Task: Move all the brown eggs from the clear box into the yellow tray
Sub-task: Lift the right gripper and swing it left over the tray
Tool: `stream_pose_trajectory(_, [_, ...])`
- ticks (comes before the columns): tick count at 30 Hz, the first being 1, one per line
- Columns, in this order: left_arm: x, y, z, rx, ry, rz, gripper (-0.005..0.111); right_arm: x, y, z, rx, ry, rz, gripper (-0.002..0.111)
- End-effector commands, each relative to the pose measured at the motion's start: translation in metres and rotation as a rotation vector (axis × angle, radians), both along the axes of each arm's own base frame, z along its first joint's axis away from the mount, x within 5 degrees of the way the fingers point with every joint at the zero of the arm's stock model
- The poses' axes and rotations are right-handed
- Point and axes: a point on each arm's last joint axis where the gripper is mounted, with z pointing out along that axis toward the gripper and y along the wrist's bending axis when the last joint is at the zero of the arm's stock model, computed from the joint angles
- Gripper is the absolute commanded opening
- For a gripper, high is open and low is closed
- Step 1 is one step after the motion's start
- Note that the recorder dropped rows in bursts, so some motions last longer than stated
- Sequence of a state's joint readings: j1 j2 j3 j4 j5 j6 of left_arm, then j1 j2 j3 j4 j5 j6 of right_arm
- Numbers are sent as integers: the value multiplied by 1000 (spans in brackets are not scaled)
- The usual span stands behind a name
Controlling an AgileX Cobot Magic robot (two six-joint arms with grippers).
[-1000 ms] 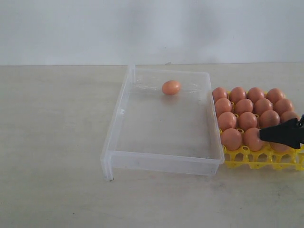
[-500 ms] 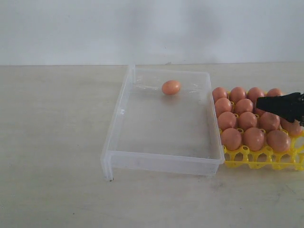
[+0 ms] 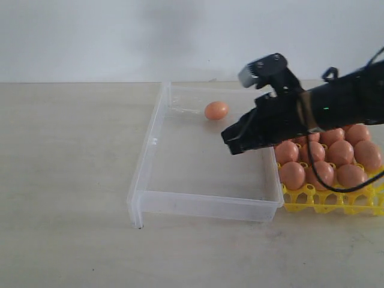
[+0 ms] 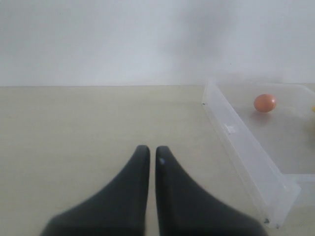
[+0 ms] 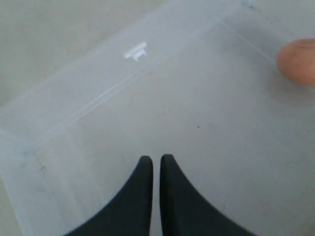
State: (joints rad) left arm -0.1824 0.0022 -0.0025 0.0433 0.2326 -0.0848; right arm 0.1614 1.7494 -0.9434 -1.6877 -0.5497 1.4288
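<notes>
over the clear box (image 3: 204,205), right gripper (image 3: 231,143) closed.

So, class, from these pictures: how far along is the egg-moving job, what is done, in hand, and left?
Done: the yellow tray holds many brown eggs. In hand: nothing is gripped; the right claw hangs shut and empty over the clear box, short of the last egg. Left: that one egg, near the box's far wall, must go to the tray. The left claw sits shut outside the box.
</notes>
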Motion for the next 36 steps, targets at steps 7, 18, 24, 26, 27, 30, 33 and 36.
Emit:
stream_pose_trajectory(7, [0,0,-1,0,0,3,4,18,54,9,-186,-139,-258,0])
stream_pose_trajectory(18, [0,0,-1,0,0,3,4,15,61,15,-919,-367,-299,0])
stream_pose_trajectory(24, [0,0,-1,0,0,3,4,-3,88,5,-678,38,106,0])
stream_pose_trajectory(26, [0,0,-1,0,0,3,4,-6,91,4,-638,137,159,0])
stream_pose_trajectory(27, [0,0,-1,0,0,3,4,-10,91,3,-645,178,200,0])
stream_pose_trajectory(30, [0,0,-1,0,0,3,4,-22,88,-1,-707,262,336,0])
stream_pose_trajectory(33, [0,0,-1,0,0,3,4,-43,86,-2,-723,420,555,0])
stream_pose_trajectory(36, [0,0,-1,0,0,3,4,-58,85,1,-692,533,699,0])
